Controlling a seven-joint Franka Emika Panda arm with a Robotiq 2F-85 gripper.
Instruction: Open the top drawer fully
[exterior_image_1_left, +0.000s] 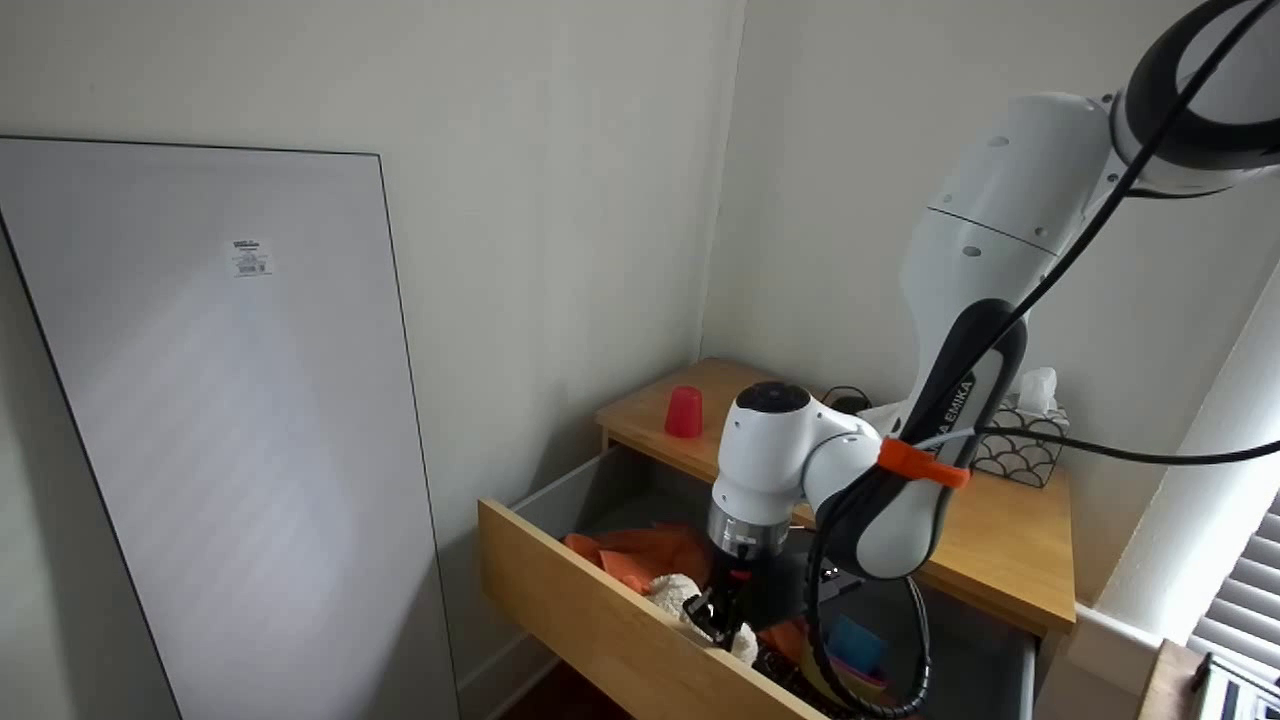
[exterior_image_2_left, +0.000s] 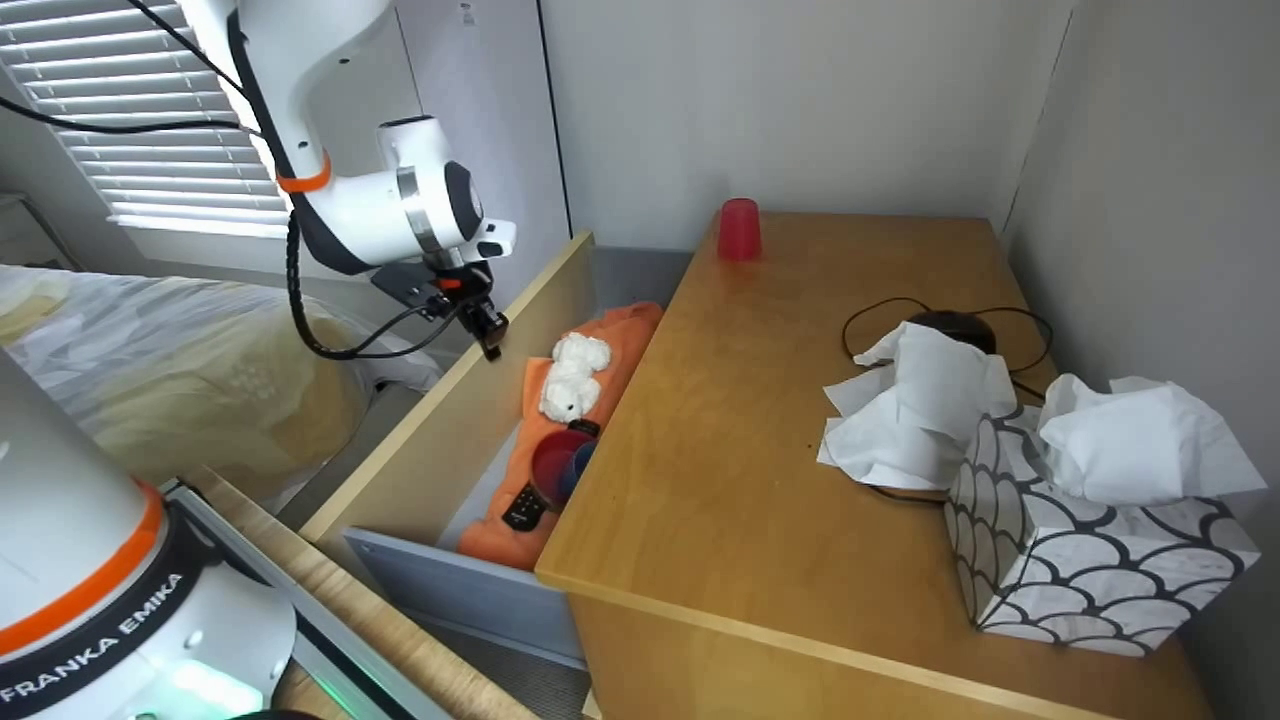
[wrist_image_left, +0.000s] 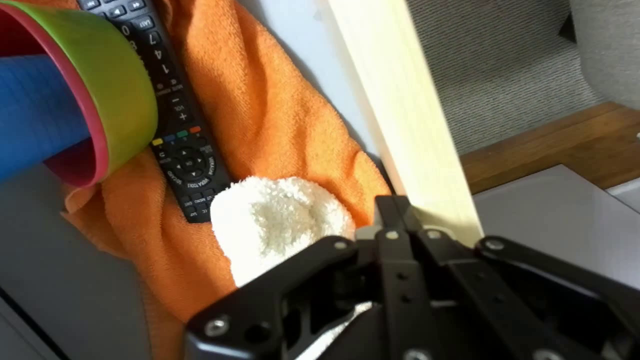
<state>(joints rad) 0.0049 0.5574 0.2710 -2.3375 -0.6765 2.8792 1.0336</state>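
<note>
**Top drawer (exterior_image_1_left: 590, 615) drawn out, gripper (wrist_image_left: 393, 202) at its front**

The top drawer is seen extended from beneath the worktop (exterior_image_2_left: 760, 420) of the dresser (exterior_image_2_left: 660, 670), its plain light-wood front set well apart from the dresser's body in both exterior views. Whether the end of its travel has been reached cannot be told.

The gripper is pointed downward at the upper edge of the drawer's front, on the inner side; in the wrist view, that edge is overlapped by the fingertips. The two fingers are set together, and nothing is held between them. Whether the front is touched cannot be made out.

Inside the drawer, an orange towel (wrist_image_left: 280, 115) is spread along the bottom. On it are laid a fluffy white object (wrist_image_left: 275, 220), partly hidden by the gripper, and a black remote control (wrist_image_left: 175, 115), one end of which is placed just beside the white object. Next to the remote control, a green-and-pink cup (wrist_image_left: 127, 90) is found, with a blue cup (wrist_image_left: 40, 105) set partly within it.

On the worktop, a red cup (exterior_image_2_left: 740, 232) is stood near the far edge in an exterior view, and a patterned tissue box (exterior_image_2_left: 1110, 575) is placed beside a crumpled white tissue (exterior_image_2_left: 930, 400).
</note>
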